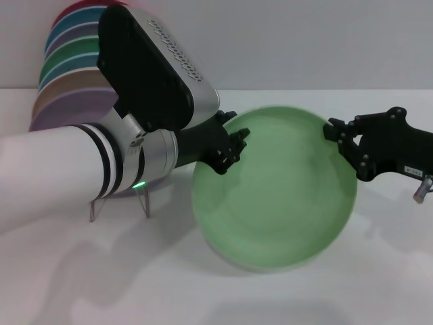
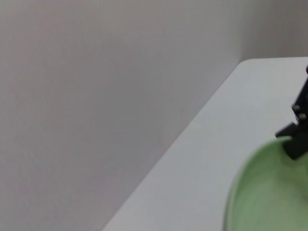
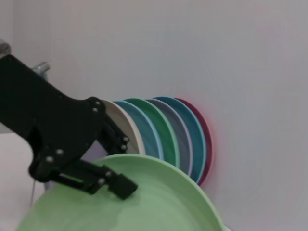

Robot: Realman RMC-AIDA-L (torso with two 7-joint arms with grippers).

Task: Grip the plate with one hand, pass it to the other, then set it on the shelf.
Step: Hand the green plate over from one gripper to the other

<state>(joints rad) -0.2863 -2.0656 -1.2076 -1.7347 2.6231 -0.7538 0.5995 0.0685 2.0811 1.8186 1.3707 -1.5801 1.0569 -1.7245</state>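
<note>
Mint-green and matte, the plate (image 1: 274, 189) hangs above the white worktop (image 1: 81, 284) between the two arms, tilted so its hollow face turns up and toward the head camera; being round, it has no long axis, but its far rim sits higher than its near rim. At its left edge the left claw (image 1: 230, 150) is closing on the rim, black fingers around it just below the thick white and silver arm with its small green light (image 1: 138, 185). At the opposite, right edge the right claw (image 1: 346, 143) meets the rim with its fingers set narrow about it; whether they truly press the plate or only bracket it I cannot tell. In the right wrist view the right claw's fingertip (image 3: 120, 185) lies on the plate's upper rim. Behind the left arm stands the shelf (image 1: 122, 203), its thin legs on the worktop, carrying a row of upright coloured plates (image 1: 71, 68) near the grey wall.
</note>
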